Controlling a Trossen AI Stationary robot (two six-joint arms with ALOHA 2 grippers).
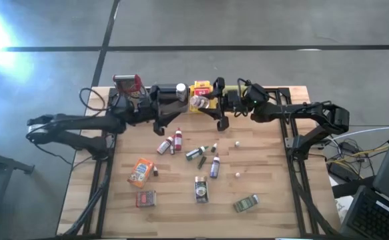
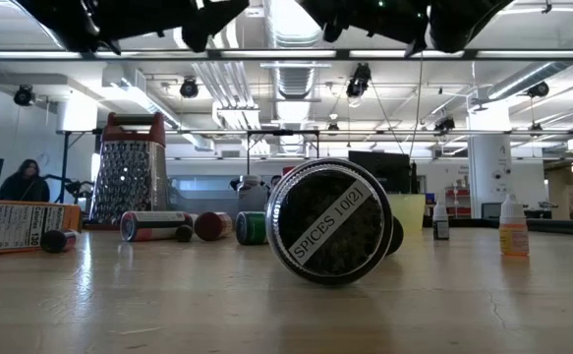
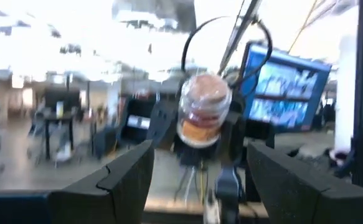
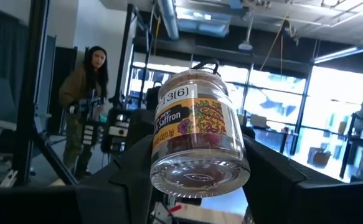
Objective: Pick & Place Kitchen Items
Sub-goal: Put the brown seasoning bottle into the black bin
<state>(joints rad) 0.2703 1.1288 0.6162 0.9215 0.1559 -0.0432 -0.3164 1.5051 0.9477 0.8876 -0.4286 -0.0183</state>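
A clear glass saffron jar (image 4: 197,134) is up in the air over the table's far middle (image 1: 197,102), and my right gripper (image 4: 197,186) is shut on it. My left gripper (image 3: 200,186) is open and faces the jar (image 3: 204,109) from the table's left side, a short way off. Other kitchen items lie loose on the wooden table. Among them are red-capped spice bottles (image 1: 171,142), an orange packet (image 1: 141,171), a red tin (image 1: 145,198), a dark jar (image 1: 201,189), a purple bottle (image 1: 215,167) and a small tin (image 1: 246,203). My right gripper pinches the saffron jar's glass body (image 4: 162,155) between its two fingers, one on each side. The fingers come about level from the table's right side. The jar is lifted clear and tilted, its base (image 4: 197,180) turned back toward the wrist.
The red-topped grater (image 1: 127,83), a yellow tray (image 1: 201,88) and a white-capped bottle (image 1: 181,88) stand along the far edge under the arms. A "SPICES" jar (image 2: 330,221) lies on its side close to the low camera. People stand in the room beyond (image 4: 88,81) (image 2: 26,182).
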